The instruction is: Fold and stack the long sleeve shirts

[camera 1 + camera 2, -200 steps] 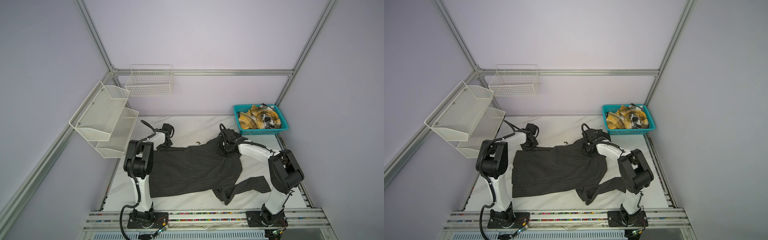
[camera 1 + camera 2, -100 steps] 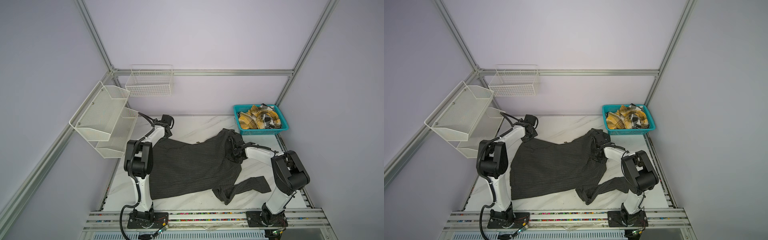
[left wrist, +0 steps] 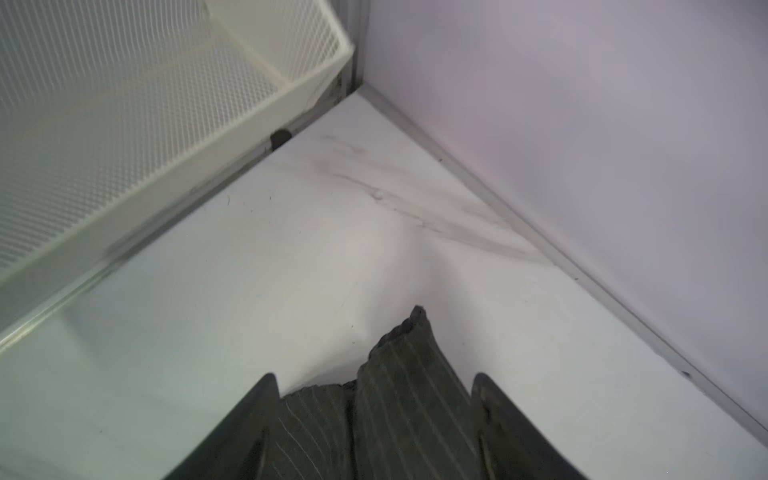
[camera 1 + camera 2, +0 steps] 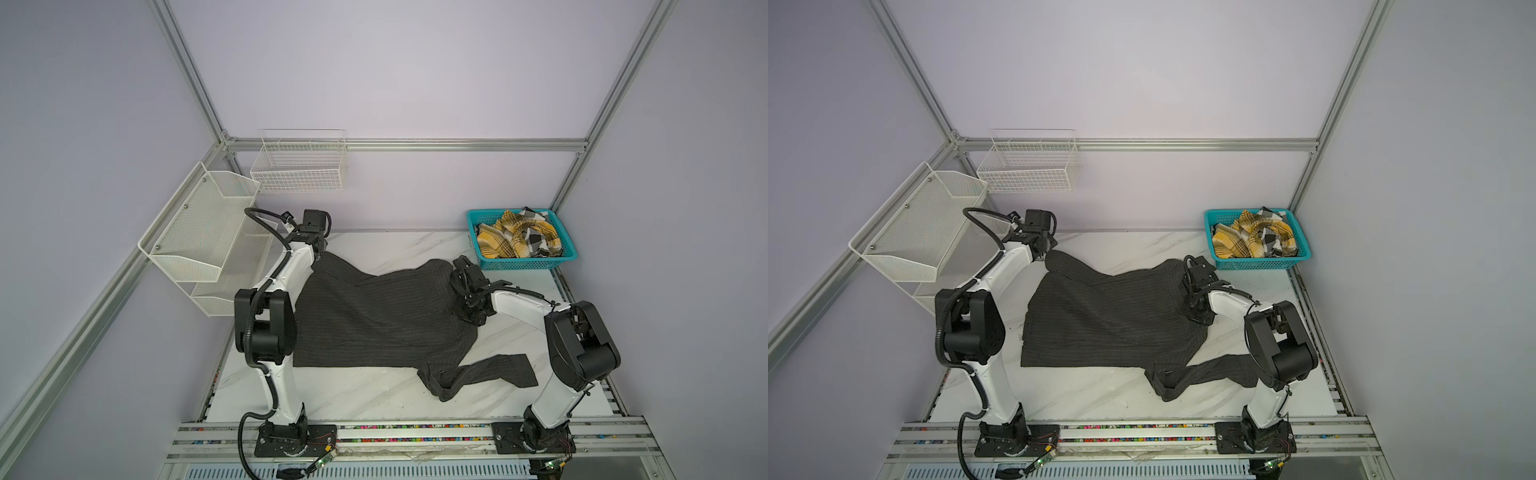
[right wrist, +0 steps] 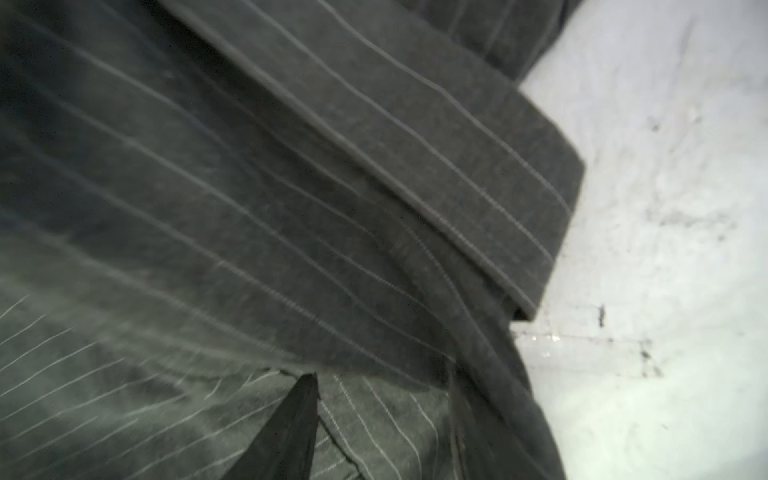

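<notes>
Top views high, looking down, share table (image 4: 374,399); wrist views close over charcoal shirt (image 3: 399,415).

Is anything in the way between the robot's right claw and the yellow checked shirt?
Only the near wall of the teal basket. The plaid shirt lies bunched inside it, uncovered from above. The right gripper sits low at the dark shirt.

dark shirt (image 4: 374,316): dark grey with thin pale stripes
plaid shirt (image 4: 515,239): yellow, black and white checks
basket (image 4: 525,262): teal
table (image 4: 365,399): white with grey streaks
</notes>
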`<act>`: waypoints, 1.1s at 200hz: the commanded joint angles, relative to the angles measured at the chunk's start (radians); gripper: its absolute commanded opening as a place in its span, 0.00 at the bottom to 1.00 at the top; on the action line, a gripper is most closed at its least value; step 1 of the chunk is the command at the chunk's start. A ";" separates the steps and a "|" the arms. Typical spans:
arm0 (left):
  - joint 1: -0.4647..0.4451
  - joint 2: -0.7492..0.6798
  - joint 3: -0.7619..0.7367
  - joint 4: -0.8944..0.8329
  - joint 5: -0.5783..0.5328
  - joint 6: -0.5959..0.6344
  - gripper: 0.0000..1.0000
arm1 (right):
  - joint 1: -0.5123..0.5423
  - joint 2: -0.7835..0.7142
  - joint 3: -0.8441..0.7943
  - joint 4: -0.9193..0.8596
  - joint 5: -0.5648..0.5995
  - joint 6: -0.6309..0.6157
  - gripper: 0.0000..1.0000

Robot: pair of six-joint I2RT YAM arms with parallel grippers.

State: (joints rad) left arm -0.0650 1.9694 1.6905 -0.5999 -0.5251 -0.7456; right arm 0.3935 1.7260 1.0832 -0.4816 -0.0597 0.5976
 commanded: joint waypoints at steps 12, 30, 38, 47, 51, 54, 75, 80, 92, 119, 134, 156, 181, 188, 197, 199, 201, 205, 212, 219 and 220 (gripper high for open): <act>-0.009 -0.150 -0.095 -0.020 0.087 -0.044 0.73 | 0.002 -0.031 0.116 -0.083 0.005 -0.069 0.51; -0.050 -0.206 -0.192 -0.018 0.128 -0.060 0.67 | 0.003 -0.001 0.149 -0.043 -0.002 -0.078 0.48; -0.067 -0.222 -0.239 -0.013 0.152 -0.075 0.64 | 0.003 0.027 0.187 -0.033 -0.009 -0.094 0.47; -0.081 -0.236 -0.294 0.007 0.179 -0.088 0.62 | 0.003 0.067 0.246 -0.027 -0.008 -0.110 0.47; -0.087 -0.238 -0.318 0.019 0.194 -0.093 0.61 | 0.003 0.084 0.275 -0.021 -0.009 -0.117 0.46; -0.089 -0.239 -0.335 0.028 0.208 -0.096 0.60 | 0.003 0.097 0.296 -0.016 -0.013 -0.124 0.46; -0.094 -0.233 -0.408 0.042 0.265 -0.138 0.52 | 0.003 0.232 0.469 -0.005 -0.044 -0.128 0.44; -0.095 -0.233 -0.422 0.045 0.270 -0.144 0.51 | 0.003 0.275 0.519 -0.018 -0.047 -0.135 0.42; -0.096 -0.233 -0.454 0.054 0.278 -0.159 0.49 | 0.003 0.362 0.624 -0.038 -0.044 -0.181 0.40; -0.095 -0.229 -0.508 0.041 0.248 -0.185 0.48 | 0.023 0.461 0.655 -0.022 -0.083 -0.170 0.34; -0.091 -0.224 -0.531 0.017 0.222 -0.184 0.48 | 0.061 0.447 0.580 -0.003 -0.070 -0.169 0.34; -0.082 -0.230 -0.590 -0.028 0.188 -0.215 0.54 | 0.119 0.400 0.409 0.031 -0.061 -0.144 0.34; -0.076 -0.276 -0.692 -0.100 0.167 -0.291 0.58 | 0.147 0.318 0.195 0.064 -0.047 -0.084 0.34; -0.076 -0.301 -0.729 -0.117 0.163 -0.311 0.58 | 0.147 0.288 0.140 0.069 -0.047 -0.074 0.34; -0.076 -0.337 -0.778 -0.131 0.159 -0.334 0.58 | 0.147 0.249 0.083 0.082 -0.047 -0.068 0.35; -0.075 -0.346 -0.789 -0.135 0.158 -0.340 0.58 | 0.147 0.240 0.075 0.083 -0.045 -0.067 0.36; -0.075 -0.354 -0.800 -0.139 0.157 -0.346 0.58 | 0.147 0.232 0.065 0.083 -0.044 -0.066 0.36; -0.075 -0.372 -0.820 -0.144 0.158 -0.355 0.57 | 0.146 0.218 0.054 0.083 -0.041 -0.067 0.37; -0.075 -0.399 -0.855 -0.149 0.163 -0.366 0.57 | 0.147 0.197 0.049 0.076 -0.038 -0.064 0.40; -0.075 -0.423 -0.878 -0.155 0.168 -0.369 0.56 | 0.145 0.184 0.060 0.063 -0.028 -0.062 0.43; -0.075 -0.426 -0.880 -0.157 0.168 -0.369 0.56 | 0.144 0.183 0.064 0.061 -0.027 -0.062 0.43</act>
State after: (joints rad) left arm -0.1440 1.6379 0.9127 -0.6731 -0.3382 -1.0389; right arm 0.5518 1.9129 1.2060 -0.3073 -0.1112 0.4973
